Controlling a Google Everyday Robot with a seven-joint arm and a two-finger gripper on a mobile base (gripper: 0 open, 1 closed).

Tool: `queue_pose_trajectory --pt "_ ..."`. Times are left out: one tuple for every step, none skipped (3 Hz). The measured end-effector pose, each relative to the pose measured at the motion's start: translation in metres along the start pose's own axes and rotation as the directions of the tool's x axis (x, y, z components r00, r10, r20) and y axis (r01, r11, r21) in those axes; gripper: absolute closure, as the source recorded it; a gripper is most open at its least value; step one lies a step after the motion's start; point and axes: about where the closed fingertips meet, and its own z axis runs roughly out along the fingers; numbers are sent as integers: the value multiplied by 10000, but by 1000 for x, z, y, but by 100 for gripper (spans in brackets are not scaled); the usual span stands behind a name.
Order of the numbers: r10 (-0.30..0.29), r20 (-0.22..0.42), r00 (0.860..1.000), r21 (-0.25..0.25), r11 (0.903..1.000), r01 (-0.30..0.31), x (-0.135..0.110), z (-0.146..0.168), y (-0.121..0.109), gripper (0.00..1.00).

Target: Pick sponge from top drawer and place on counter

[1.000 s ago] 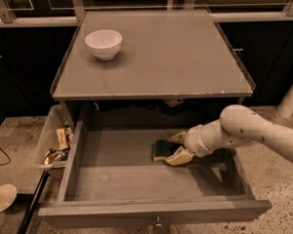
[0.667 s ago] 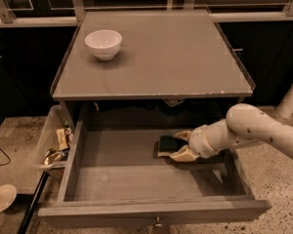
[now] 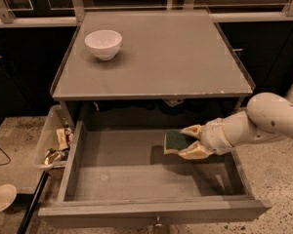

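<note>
1. Gripper [image 3: 183,142]: reaches in from the right, fingers clamped above and below the sponge [image 3: 176,141].
2. Sponge: held over the open top drawer's [image 3: 136,179] right half, below the counter [image 3: 161,57]. We see its green face tilted upward and its yellow edge leftward; we cannot tell its long axis.

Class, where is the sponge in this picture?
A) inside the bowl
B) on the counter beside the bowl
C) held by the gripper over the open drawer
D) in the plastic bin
C: the gripper is shut on the sponge over the open top drawer, below the counter where the bowl stands.
</note>
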Motion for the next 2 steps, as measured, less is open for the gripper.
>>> queue_pose_trajectory --pt "-515 466 9976 -173 9985 523 -28 -33 12 100" --pt "-1287 421 9908 72 9917 1285 -62 -69 18 100"
